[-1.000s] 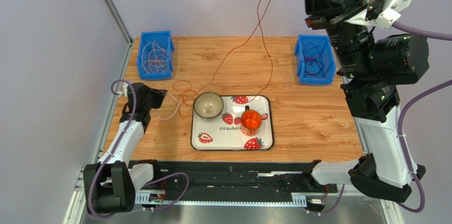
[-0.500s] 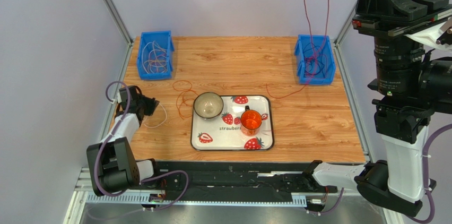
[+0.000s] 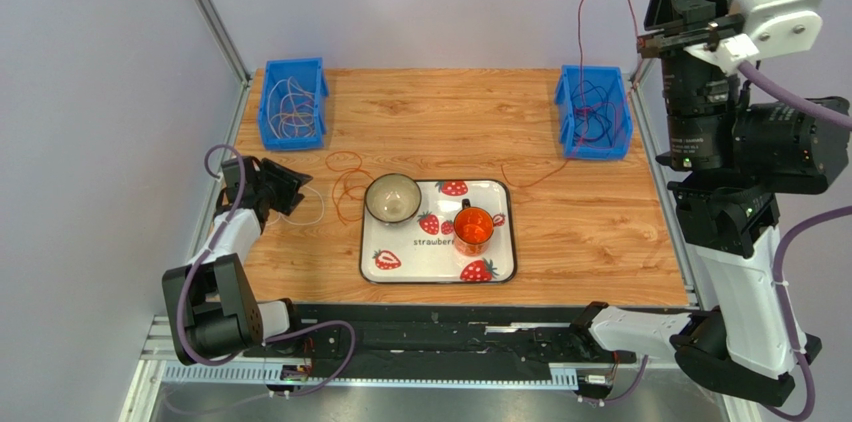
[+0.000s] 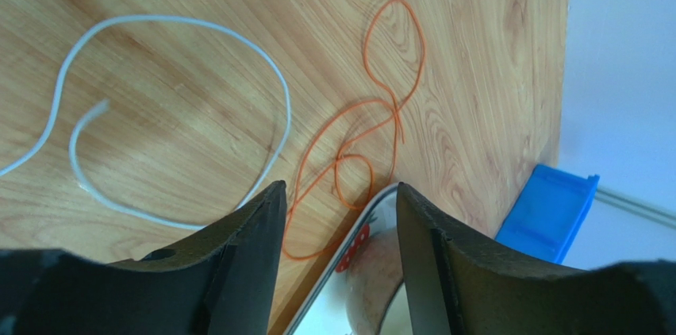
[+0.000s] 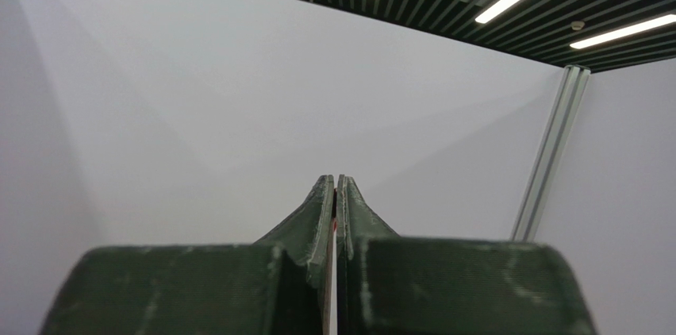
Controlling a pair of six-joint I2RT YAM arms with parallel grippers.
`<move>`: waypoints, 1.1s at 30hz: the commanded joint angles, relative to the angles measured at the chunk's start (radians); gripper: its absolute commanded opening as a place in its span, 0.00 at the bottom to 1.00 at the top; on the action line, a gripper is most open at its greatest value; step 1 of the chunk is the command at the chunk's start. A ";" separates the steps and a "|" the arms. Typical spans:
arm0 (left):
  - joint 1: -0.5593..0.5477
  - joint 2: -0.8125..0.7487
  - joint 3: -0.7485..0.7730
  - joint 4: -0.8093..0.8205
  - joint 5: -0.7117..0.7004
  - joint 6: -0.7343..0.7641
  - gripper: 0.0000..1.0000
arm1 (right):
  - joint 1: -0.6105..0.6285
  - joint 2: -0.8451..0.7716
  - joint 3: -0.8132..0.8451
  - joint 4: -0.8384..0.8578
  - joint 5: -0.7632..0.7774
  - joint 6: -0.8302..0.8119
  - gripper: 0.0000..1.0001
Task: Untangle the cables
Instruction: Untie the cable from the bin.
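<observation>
Left claw spread low over the bench, orange cable looped straight ahead of it, white cable ahead-left, right claw raised high, pressed together pinching the red cable, which hangs below it into the blue bin.

Open tabletop beyond tray

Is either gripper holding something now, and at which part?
The right gripper pinches the red cable at a bend along it; two strands hang down. The left gripper, open, holds nothing.
</observation>
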 commanded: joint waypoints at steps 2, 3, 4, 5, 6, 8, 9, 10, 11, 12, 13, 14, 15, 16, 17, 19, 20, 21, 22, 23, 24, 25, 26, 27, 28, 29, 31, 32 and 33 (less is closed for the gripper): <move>0.003 -0.098 0.092 -0.125 0.086 0.060 0.63 | -0.047 0.009 0.029 -0.060 0.111 -0.074 0.00; 0.006 -0.112 0.097 -0.158 0.096 0.063 0.63 | -0.053 0.012 0.035 -0.069 0.112 -0.069 0.00; 0.006 -0.130 0.108 -0.177 0.103 0.067 0.63 | -0.068 0.018 0.049 -0.086 0.108 -0.065 0.00; 0.003 -0.173 0.114 -0.198 0.115 0.074 0.63 | -0.073 0.029 0.057 -0.095 0.105 -0.059 0.00; 0.005 -0.195 0.120 -0.236 0.121 0.080 0.63 | -0.078 0.040 0.069 -0.110 0.099 -0.052 0.00; 0.003 -0.271 0.135 -0.272 0.141 0.104 0.63 | -0.088 0.072 0.109 -0.153 0.076 -0.034 0.00; 0.003 -0.297 0.141 -0.319 0.144 0.115 0.63 | -0.093 0.086 0.124 -0.167 0.060 -0.029 0.00; 0.003 -0.323 0.157 -0.339 0.149 0.139 0.64 | -0.110 0.098 0.141 -0.199 0.051 -0.010 0.00; 0.002 -0.371 0.161 -0.356 0.159 0.152 0.64 | -0.122 0.118 0.181 -0.219 0.037 0.003 0.00; 0.003 -0.393 0.167 -0.396 0.164 0.164 0.64 | -0.137 0.149 0.201 -0.241 0.013 0.019 0.00; 0.003 -0.409 0.183 -0.418 0.170 0.196 0.64 | -0.182 0.169 0.225 -0.283 -0.004 0.042 0.00; 0.002 -0.434 0.192 -0.436 0.195 0.215 0.64 | -0.208 0.187 0.277 -0.311 -0.026 0.108 0.00; 0.003 -0.443 0.213 -0.486 0.199 0.233 0.64 | -0.267 0.221 0.299 -0.331 -0.067 0.142 0.00; 0.003 -0.452 0.224 -0.514 0.205 0.268 0.64 | -0.298 0.238 0.319 -0.362 -0.088 0.177 0.00; 0.005 -0.457 0.233 -0.552 0.225 0.285 0.64 | -0.329 0.253 0.371 -0.380 -0.110 0.263 0.00; 0.003 -0.469 0.255 -0.585 0.247 0.345 0.64 | -0.418 0.299 0.408 -0.428 -0.179 0.347 0.00; 0.003 -0.474 0.262 -0.617 0.268 0.369 0.64 | -0.443 0.316 0.430 -0.439 -0.197 0.383 0.00; 0.003 -0.477 0.281 -0.638 0.273 0.396 0.64 | -0.485 0.330 0.466 -0.451 -0.222 0.445 0.00; 0.003 -0.483 0.290 -0.658 0.276 0.455 0.64 | -0.504 0.357 0.488 -0.480 -0.236 0.470 0.00; 0.003 -0.491 0.296 -0.686 0.290 0.483 0.64 | -0.521 0.364 0.500 -0.488 -0.245 0.490 0.00; 0.003 -0.499 0.299 -0.697 0.294 0.529 0.64 | -0.551 0.367 0.508 -0.488 -0.259 0.526 0.00; 0.002 -0.517 0.296 -0.709 0.296 0.544 0.64 | -0.567 0.374 0.513 -0.488 -0.262 0.540 0.00; -0.014 -0.529 0.292 -0.718 0.273 0.551 0.64 | -0.582 0.377 0.517 -0.486 -0.267 0.556 0.00; -0.024 -0.541 0.261 -0.709 0.268 0.551 0.64 | -0.614 0.381 0.522 -0.486 -0.283 0.569 0.00; -0.031 -0.569 0.244 -0.699 0.265 0.543 0.64 | -0.627 0.385 0.528 -0.485 -0.288 0.586 0.00; -0.040 -0.580 0.238 -0.691 0.262 0.537 0.64 | -0.641 0.393 0.531 -0.485 -0.293 0.590 0.00; -0.043 -0.606 0.247 -0.686 0.262 0.552 0.64 | -0.674 0.397 0.529 -0.473 -0.299 0.599 0.00; -0.043 -0.609 0.244 -0.680 0.238 0.549 0.64 | -0.685 0.404 0.528 -0.465 -0.300 0.604 0.00; -0.043 -0.609 0.238 -0.677 0.238 0.546 0.64 | -0.706 0.408 0.526 -0.456 -0.353 0.615 0.00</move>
